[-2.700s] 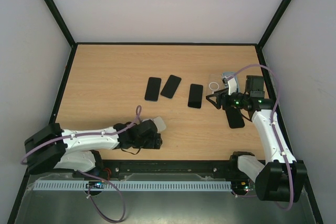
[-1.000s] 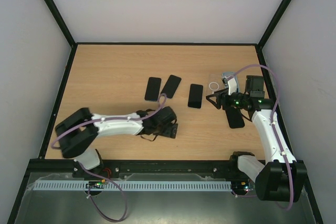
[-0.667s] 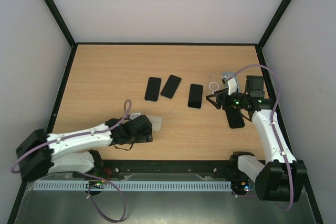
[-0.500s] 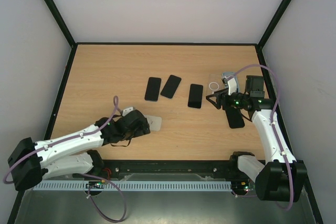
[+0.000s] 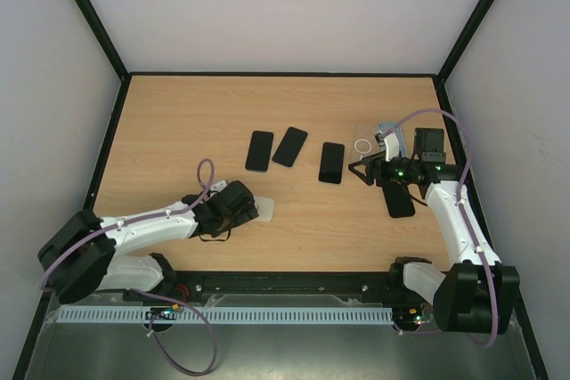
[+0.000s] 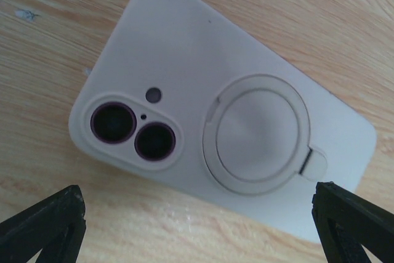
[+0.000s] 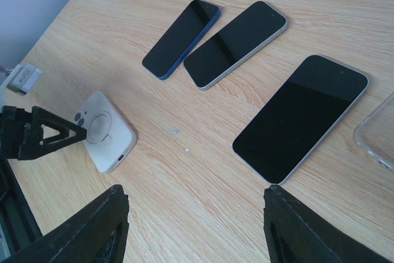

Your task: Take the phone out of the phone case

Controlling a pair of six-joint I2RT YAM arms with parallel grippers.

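White phone case (image 6: 215, 121), phone (image 6: 154, 141) inside, is bracketed again by the swung-back left gripper's (image 6: 197, 188) spread, empty jaws; extraction remains unstarted.

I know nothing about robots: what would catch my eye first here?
A white phone case lies camera-side up near the table's front edge, the left gripper open and pointed at it. Three dark phones lie screen-up in a row mid-table, ahead of the open right gripper.
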